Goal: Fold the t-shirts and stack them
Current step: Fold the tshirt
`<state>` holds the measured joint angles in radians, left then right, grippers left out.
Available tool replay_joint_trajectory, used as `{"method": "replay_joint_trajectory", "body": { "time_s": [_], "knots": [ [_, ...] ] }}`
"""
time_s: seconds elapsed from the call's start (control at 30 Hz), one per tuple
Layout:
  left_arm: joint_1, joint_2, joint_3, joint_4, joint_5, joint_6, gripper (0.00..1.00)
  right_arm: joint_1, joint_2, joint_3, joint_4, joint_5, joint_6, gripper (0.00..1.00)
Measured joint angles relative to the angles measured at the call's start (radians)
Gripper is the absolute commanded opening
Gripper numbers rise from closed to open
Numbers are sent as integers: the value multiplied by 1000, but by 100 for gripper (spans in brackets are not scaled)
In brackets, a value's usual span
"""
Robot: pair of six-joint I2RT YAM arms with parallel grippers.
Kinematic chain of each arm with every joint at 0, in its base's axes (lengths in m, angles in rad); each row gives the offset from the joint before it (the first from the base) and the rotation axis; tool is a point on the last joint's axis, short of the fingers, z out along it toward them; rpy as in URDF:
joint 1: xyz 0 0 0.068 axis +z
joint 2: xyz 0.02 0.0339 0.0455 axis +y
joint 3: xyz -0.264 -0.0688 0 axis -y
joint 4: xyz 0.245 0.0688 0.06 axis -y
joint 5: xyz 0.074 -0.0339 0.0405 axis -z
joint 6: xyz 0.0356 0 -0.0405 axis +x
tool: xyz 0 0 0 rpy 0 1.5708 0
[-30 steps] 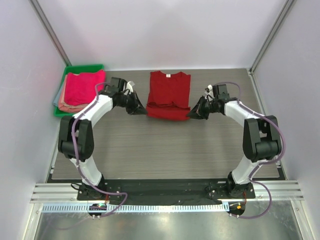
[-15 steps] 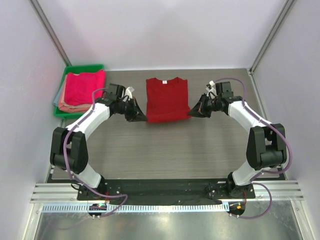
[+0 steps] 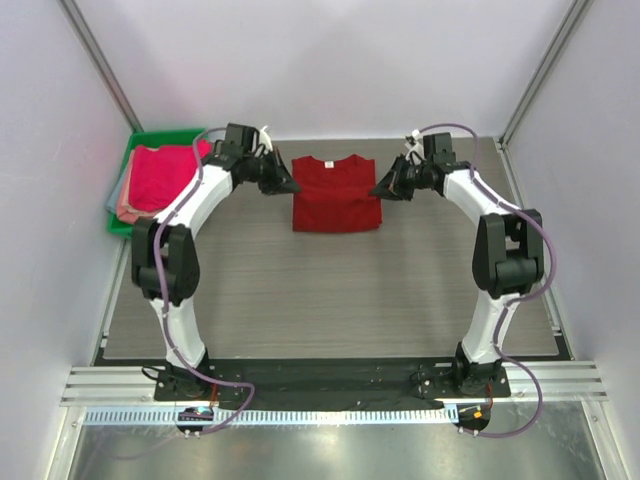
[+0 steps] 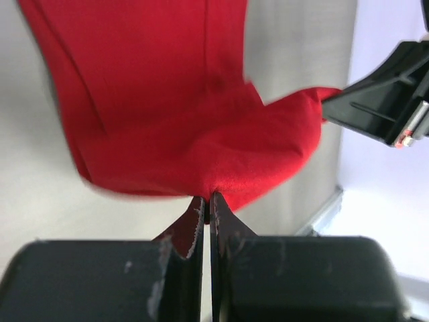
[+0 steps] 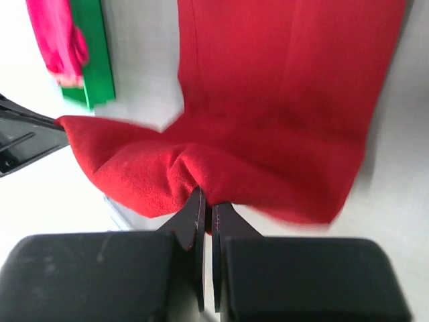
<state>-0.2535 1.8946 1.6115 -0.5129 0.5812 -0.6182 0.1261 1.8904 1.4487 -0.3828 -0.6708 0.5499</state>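
Note:
A deep red t-shirt [image 3: 335, 195] lies folded on the table at mid back. My left gripper [image 3: 291, 186] is shut on its near left corner; the left wrist view shows the jaws pinching the red cloth [image 4: 201, 134]. My right gripper [image 3: 377, 190] is shut on its near right corner; the right wrist view shows the cloth [image 5: 281, 100] bunched at the jaws. A bright pink t-shirt [image 3: 160, 176] lies on top of a stack in the green tray, with salmon and grey edges beneath it.
The green plastic tray [image 3: 150, 140] stands at the back left corner and shows in the right wrist view [image 5: 94, 60]. White walls and metal posts close the back and sides of the table [image 3: 330, 300].
Both grippers have moved from the shirt's near edge towards the back wall, carrying the near half over the far half. The red shirt now lies shorter.

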Motion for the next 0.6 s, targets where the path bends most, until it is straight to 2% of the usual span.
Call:
{"method": "replay_joint_trajectory", "body": {
  "time_s": [0.47, 0.53, 0.57, 0.6],
  "knots": [
    [32, 492, 629, -31, -154, 180, 0, -17, 555, 686, 48, 31, -26, 4],
    [38, 549, 704, -26, -175, 197, 0, -16, 627, 793, 47, 36, -26, 11],
    [39, 574, 735, -19, -185, 206, 6, -15, 663, 848, 50, 39, -28, 18],
    [40, 598, 764, -6, -199, 213, 17, -10, 714, 922, 53, 45, -31, 35]
  ]
}}
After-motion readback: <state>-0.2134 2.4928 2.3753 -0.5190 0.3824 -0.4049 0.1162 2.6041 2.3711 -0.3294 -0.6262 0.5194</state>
